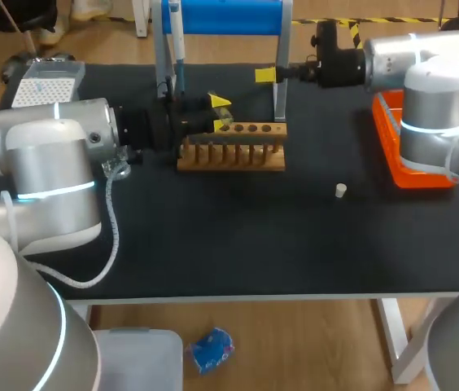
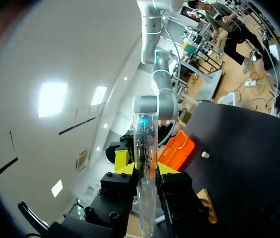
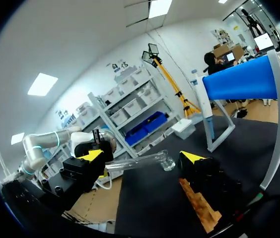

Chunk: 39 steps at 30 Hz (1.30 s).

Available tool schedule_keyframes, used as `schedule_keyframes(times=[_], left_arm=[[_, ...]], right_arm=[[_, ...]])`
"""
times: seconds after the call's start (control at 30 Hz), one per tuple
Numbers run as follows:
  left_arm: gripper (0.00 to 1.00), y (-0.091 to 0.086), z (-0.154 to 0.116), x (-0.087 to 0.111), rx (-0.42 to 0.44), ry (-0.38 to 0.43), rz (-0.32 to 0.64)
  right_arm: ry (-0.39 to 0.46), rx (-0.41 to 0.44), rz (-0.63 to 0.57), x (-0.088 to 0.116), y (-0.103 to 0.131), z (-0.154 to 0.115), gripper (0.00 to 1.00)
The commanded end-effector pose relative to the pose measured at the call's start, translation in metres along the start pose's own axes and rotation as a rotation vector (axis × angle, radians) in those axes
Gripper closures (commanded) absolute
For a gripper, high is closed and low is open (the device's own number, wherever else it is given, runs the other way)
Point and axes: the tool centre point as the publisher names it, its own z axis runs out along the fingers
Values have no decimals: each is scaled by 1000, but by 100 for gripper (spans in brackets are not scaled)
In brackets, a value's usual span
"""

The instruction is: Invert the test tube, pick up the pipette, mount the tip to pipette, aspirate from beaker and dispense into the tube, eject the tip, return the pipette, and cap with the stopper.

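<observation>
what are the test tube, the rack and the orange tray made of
The test tube looks like clear glass, perhaps clear plastic: glossy, the room shows through it. The rack seems bare light wood, matt, with pegs and drilled holes. The tray is likely moulded plastic: even bright orange, thin walls.

The table (image 1: pixel 213 244) is black, the rack (image 1: pixel 231 155) pale brown wood, the bin (image 1: pixel 388 142) orange and the stopper (image 1: pixel 340 191) off-white. The stand (image 1: pixel 225 18) has a blue top on grey legs; the test tube (image 2: pixel 145 139) is clear glass. The left gripper (image 2: pixel 146 168) and right gripper (image 3: pixel 142 156) are black with 2 yellow tips each.
</observation>
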Motion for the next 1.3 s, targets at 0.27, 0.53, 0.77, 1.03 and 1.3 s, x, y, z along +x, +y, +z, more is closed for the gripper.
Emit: schedule_keyframes(times=[0.27,0.53,0.77,1.03,1.3], left_arm=[[100,-3,2,-24,23,-36,-528],[100,-3,2,-24,23,-36,-528],[100,-3,2,-24,23,-36,-528],[100,13,24,-37,51,-2,-662],[100,31,41,-36,51,29,-759]], right_arm=[[-150,375,-437,2,-21,-32,0],[-150,375,-437,2,-21,-32,0],[-150,375,-437,2,-21,-32,0],[-138,426,-529,-28,-47,-57,0],[-138,481,-610,-49,-64,-68,0]])
